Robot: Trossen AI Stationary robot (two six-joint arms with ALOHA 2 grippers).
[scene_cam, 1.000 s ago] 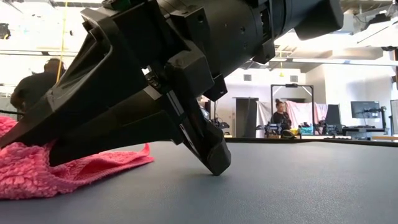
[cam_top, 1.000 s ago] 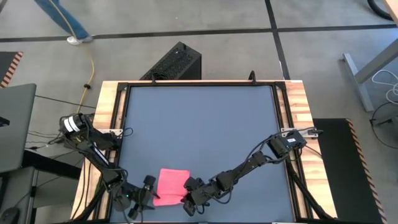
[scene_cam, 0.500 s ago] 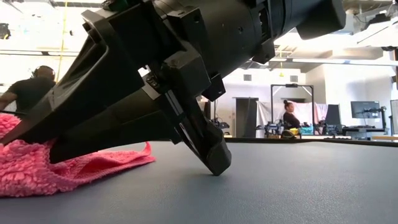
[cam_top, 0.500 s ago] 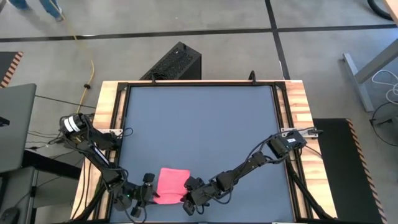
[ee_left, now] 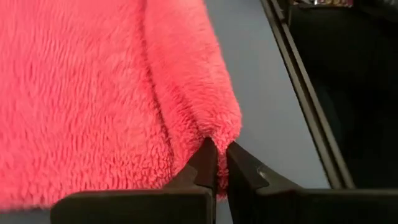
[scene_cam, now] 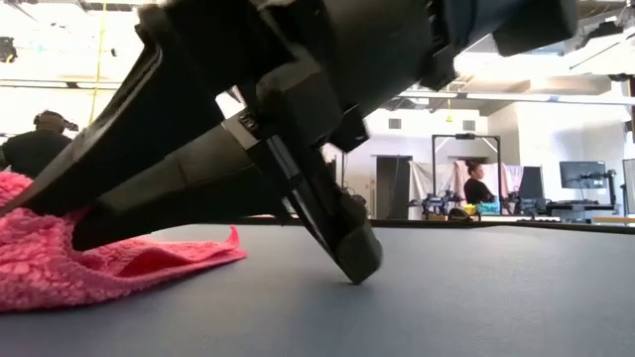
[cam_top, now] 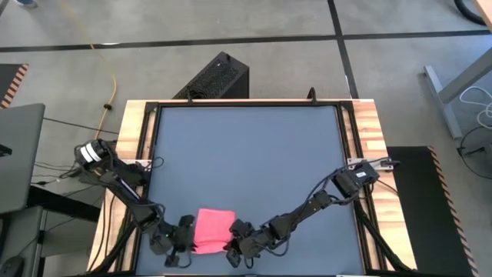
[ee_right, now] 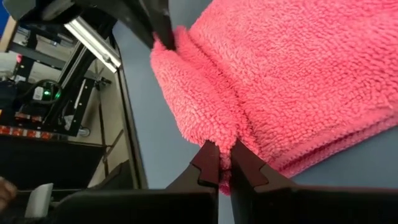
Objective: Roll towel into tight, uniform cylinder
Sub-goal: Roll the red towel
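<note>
Two grippers, both mine, pinch the towel (cam_top: 213, 229) at its near edge, close to the front rim of the table (cam_top: 254, 146). My left gripper (ee_left: 216, 163) has its fingers clamped nearly together on a thick rolled-over fold at one near corner, and my right gripper (ee_right: 219, 163) is clamped just as narrowly on the same fold at the other corner. I judge this symmetric hold lets me turn the whole edge over evenly, so the roll starts straight. Seen from above, the pink cloth lies flat between my wrists, its started fold running side to side along the front rim, with the unrolled part stretching away toward the table's middle.
</note>
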